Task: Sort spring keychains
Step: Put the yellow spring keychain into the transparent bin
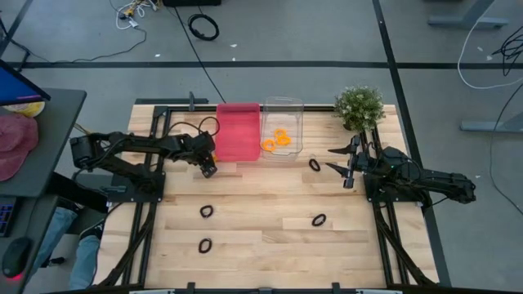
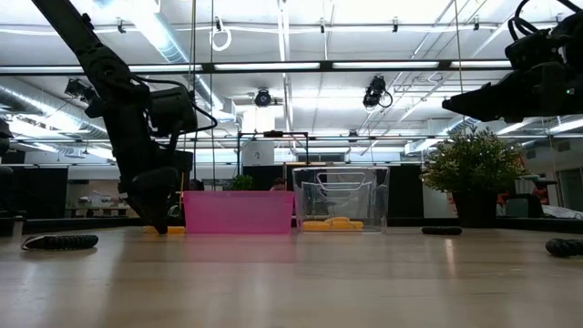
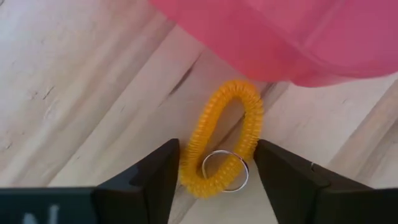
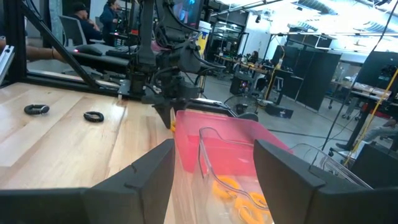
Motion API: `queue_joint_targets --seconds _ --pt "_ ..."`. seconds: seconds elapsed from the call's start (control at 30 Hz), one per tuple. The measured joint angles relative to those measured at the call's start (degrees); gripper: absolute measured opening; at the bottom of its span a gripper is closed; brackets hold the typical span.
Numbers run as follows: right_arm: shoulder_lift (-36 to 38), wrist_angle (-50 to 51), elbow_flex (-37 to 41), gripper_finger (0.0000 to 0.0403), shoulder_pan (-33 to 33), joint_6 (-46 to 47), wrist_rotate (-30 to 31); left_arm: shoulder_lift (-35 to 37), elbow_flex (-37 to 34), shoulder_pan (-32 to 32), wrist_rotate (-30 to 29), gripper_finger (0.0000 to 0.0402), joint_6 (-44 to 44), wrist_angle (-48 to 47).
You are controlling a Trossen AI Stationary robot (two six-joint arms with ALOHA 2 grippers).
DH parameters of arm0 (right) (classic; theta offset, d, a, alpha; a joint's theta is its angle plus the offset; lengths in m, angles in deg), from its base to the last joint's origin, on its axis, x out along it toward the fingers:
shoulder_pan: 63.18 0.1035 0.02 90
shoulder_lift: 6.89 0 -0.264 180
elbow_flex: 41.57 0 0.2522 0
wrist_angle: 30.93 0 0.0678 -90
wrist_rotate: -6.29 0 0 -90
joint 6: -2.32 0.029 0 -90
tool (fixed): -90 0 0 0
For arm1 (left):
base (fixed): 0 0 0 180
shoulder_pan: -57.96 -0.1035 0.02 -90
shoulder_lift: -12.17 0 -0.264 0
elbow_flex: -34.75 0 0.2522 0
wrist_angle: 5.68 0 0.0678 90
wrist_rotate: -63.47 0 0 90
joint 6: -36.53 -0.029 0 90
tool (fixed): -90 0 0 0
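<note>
Left gripper (image 3: 214,177): lowered to the wooden table just beside the near left corner of the pink bin; its two dark, matte fingers stand apart on either side of an orange spring keychain, not yet pressing it.
Orange spring keychain at the left gripper (image 3: 221,140): a finely ribbed plastic coil bent into a long oval loop, lying flat on the boards with a thin metal split ring (image 3: 225,170) at its near end; its far end lies at the bin's rounded edge.
Right gripper (image 1: 346,160): held in the air above the table's right side, near the plant; fingers spread wide, nothing between them.
Pink bin (image 1: 237,131): translucent, smooth-walled plastic box with rounded corners, at the table's far edge.
Clear bin (image 1: 283,106): transparent plastic box touching the pink bin's right side; orange coils (image 1: 276,140) lie on its floor.
Black spring keychains: four small coiled loops on the bare wood, one (image 1: 315,165) near the right gripper, one (image 1: 319,220) right of centre, one (image 1: 207,211) left of centre, one (image 1: 204,245) nearer the front edge.
Table (image 1: 270,245): pale wooden planks with visible grain and seams.
Plant (image 1: 359,106): small, bushy green, in the far right corner.
</note>
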Motion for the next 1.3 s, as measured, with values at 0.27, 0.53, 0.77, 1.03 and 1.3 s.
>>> queue_joint_targets --seconds 0.27,0.53,0.77,1.03,1.3 --pt "0.0 0.0 0.0 0.0221 0.0 0.0 0.0 0.0 0.1 -0.1 2.4 0.0086 -1.1 -0.9" --pt "0.0 0.0 0.0 0.0221 0.0 0.0 0.0 0.0 1.3 -0.2 4.1 0.0021 -1.7 -6.1" --pt "0.0 0.0 0.0 0.0221 0.0 0.0 0.0 -0.2 5.3 0.1 2.5 0.0025 2.3 -17.0" --pt "0.0 0.0 0.0 0.0221 0.0 0.0 0.0 0.1 8.0 1.3 -5.2 0.0021 3.7 -20.7" --pt "0.0 0.0 0.0 0.0221 0.0 0.0 0.0 2.2 11.2 3.9 -12.1 0.0021 5.0 -24.6"
